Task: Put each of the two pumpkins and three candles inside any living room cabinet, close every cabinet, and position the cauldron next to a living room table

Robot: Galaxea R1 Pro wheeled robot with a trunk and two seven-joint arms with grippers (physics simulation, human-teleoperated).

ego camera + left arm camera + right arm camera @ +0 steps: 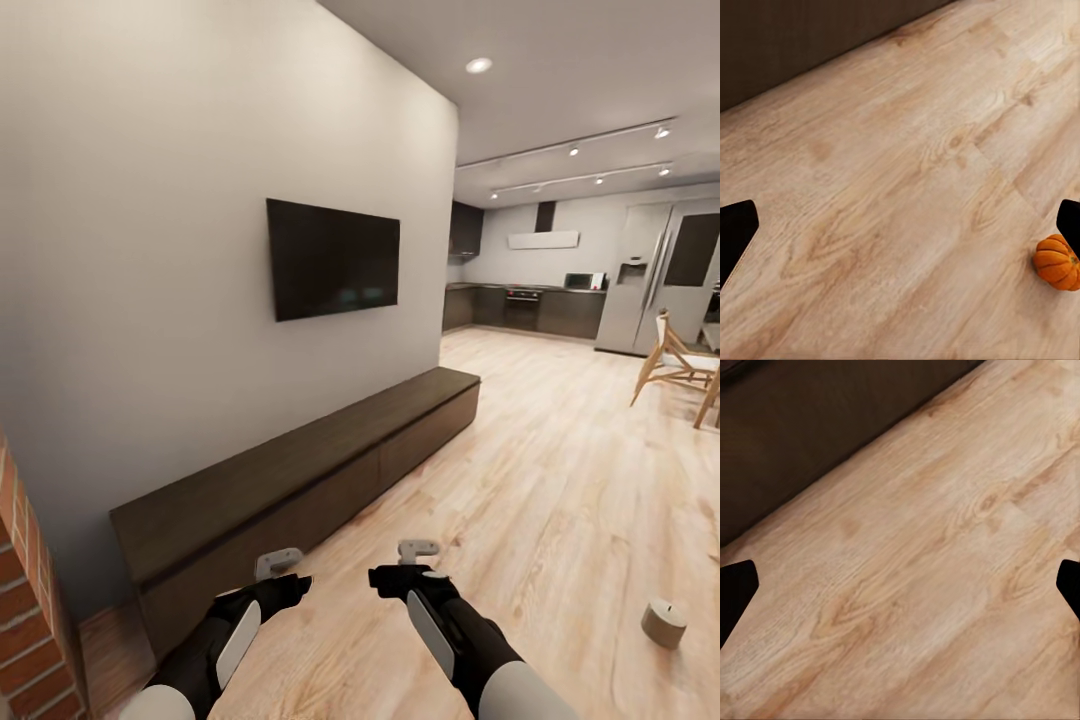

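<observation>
**Pumpkin and Candle Position Relative to Fingers**

The pumpkin (1057, 262) is being shown on the wood floor (907, 187), just beside one left gripper (279, 563) finger (1071, 223). A candle (664, 622) is being shown well right of the right gripper (417, 551). Both grippers are being held wide, empty, near the closed cabinet (290, 480).

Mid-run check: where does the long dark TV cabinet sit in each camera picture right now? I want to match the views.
Head view: the cabinet runs along the wall under the TV, from lower left toward centre, fronts closed.
Left wrist view: a dark band across the upper left corner.
Right wrist view: a wider dark band over the upper left.
Shared landmark: the edge where the cabinet meets the wood floor.
</observation>
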